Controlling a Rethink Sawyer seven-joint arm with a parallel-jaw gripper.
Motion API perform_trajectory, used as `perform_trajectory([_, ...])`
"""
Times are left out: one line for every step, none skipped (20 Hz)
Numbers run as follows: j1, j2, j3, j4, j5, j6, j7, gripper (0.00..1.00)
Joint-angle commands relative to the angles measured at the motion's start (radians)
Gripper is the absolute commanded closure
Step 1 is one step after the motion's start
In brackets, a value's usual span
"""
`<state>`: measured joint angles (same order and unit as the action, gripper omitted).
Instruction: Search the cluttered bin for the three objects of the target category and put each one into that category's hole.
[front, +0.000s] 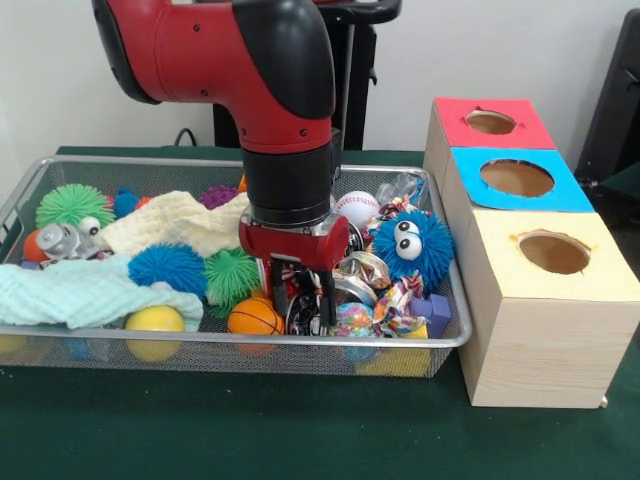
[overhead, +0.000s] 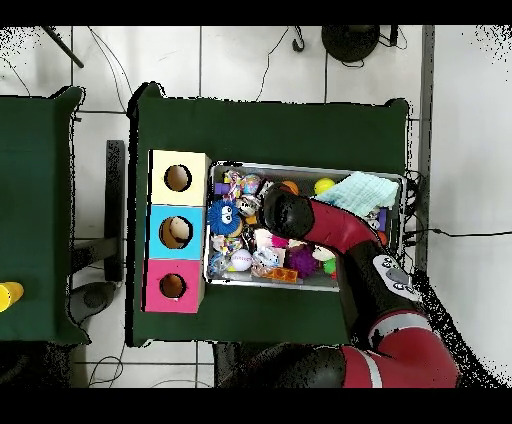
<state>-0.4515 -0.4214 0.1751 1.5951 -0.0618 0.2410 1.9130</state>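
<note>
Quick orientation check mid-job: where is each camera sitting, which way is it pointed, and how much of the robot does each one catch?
Front view: sits across the table facing the robot, above the wire bin, looking down into it; shows the red and black arm coming down and its tool among the toys.
Overhead view: above the table, looking straight down, robot base at the bottom; shows the arm reaching over the bin.
Shared: the bin, the blue fuzzy toy with eyes, the box with three holes.
</note>
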Motion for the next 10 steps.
perform_trajectory([0.004, 0.18, 0.114, 0.207, -0.013, 0.216, 0.016, 0.0])
perform_trajectory([0.005, 0.181, 0.112, 0.206, -0.011, 0.225, 0.015, 0.0])
perform_trajectory([0.006, 0.181, 0.111, 0.206, -0.008, 0.234, 0.014, 0.0])
perform_trajectory([0.016, 0.179, 0.098, 0.202, -0.001, 0.248, 0.023, 0.0])
perform_trajectory([0.039, 0.168, 0.072, 0.204, 0.014, 0.271, 0.051, 0.0])
perform_trajectory([0.06, 0.158, 0.044, 0.205, 0.023, 0.275, 0.08, 0.0])
perform_trajectory([0.079, 0.148, 0.021, 0.211, 0.029, 0.268, 0.103, 0.0])
perform_trajectory([0.092, 0.14, 0.002, 0.21, 0.033, 0.271, 0.114, 0.0])
perform_trajectory([0.106, 0.132, -0.017, 0.209, 0.037, 0.275, 0.125, 0.0])
perform_trajectory([0.119, 0.127, -0.04, 0.197, 0.041, 0.287, 0.13, 0.0])
